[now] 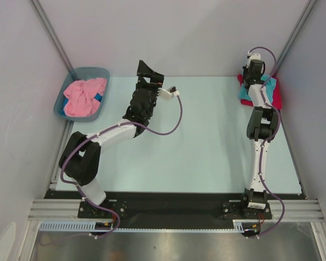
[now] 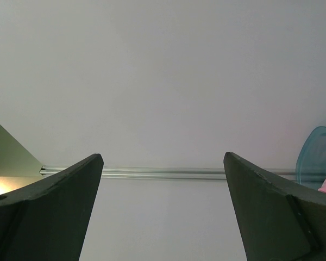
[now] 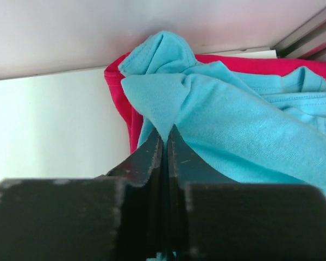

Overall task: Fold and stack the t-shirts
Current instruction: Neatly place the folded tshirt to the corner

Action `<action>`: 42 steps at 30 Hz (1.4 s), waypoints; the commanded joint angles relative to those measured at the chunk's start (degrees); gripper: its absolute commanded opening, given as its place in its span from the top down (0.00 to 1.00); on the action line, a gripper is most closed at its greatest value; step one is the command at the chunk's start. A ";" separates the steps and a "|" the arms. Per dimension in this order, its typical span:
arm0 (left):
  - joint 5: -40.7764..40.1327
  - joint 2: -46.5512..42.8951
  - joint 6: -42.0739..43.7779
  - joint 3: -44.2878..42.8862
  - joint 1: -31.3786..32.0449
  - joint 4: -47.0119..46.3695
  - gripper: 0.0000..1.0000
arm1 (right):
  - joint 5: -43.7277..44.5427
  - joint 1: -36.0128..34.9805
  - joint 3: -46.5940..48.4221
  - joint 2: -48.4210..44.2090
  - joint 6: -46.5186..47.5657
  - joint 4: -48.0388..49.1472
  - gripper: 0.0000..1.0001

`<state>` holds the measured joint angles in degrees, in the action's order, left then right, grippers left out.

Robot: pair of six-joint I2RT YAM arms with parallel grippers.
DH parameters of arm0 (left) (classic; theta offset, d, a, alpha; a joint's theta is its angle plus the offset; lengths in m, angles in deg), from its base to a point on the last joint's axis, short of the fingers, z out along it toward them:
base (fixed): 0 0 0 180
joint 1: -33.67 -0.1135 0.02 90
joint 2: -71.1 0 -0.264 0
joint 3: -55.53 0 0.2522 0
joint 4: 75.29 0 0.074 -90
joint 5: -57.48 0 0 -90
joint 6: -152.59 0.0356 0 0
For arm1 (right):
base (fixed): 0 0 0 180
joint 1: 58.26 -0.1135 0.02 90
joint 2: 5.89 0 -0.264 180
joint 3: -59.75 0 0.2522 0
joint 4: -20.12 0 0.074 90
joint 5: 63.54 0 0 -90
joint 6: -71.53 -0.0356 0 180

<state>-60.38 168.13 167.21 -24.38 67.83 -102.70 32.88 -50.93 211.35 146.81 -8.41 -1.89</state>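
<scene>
At the table's far right corner a turquoise t-shirt (image 1: 268, 85) lies on top of a crimson red t-shirt (image 1: 276, 97). In the right wrist view the turquoise t-shirt (image 3: 244, 130) is bunched over the red t-shirt (image 3: 125, 106). My right gripper (image 3: 165, 133) is shut on a pinched fold of the turquoise cloth, above that pile (image 1: 254, 68). A crumpled pink t-shirt (image 1: 84, 96) fills the tub at the far left. My left gripper (image 1: 145, 69) is raised over the table's back middle, wide open with nothing between its fingers (image 2: 60, 201), facing the back wall.
The grey-blue plastic tub (image 1: 100, 71) sits at the far left corner; its rim (image 2: 315, 157) shows at the right edge of the left wrist view. Grey walls enclose the table on three sides. A metal rail (image 2: 163, 173) runs up each back corner.
</scene>
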 commanded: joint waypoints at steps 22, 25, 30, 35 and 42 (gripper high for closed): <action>0.17 -0.71 0.76 -2.05 0.48 -2.43 0.00 | 12.82 1.19 -2.58 -6.01 -1.10 4.12 0.93; -0.18 -0.79 0.06 -2.75 0.57 -1.90 0.00 | 11.96 1.98 -2.93 -6.54 -2.59 2.10 1.00; -0.01 -0.53 0.14 -2.41 0.57 -2.07 0.00 | 10.64 2.07 -4.51 -8.65 -3.21 2.54 0.69; -0.35 -0.27 0.15 -3.02 0.57 -1.90 0.00 | 11.95 1.90 -3.28 -9.08 -1.19 2.45 0.19; -0.27 -0.44 0.32 -4.07 0.48 -1.20 0.00 | 13.71 -1.34 -10.91 -13.30 13.18 11.54 0.89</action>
<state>-60.44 168.22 167.16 -25.63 67.85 -102.92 44.33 -49.62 204.16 139.86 -4.56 1.30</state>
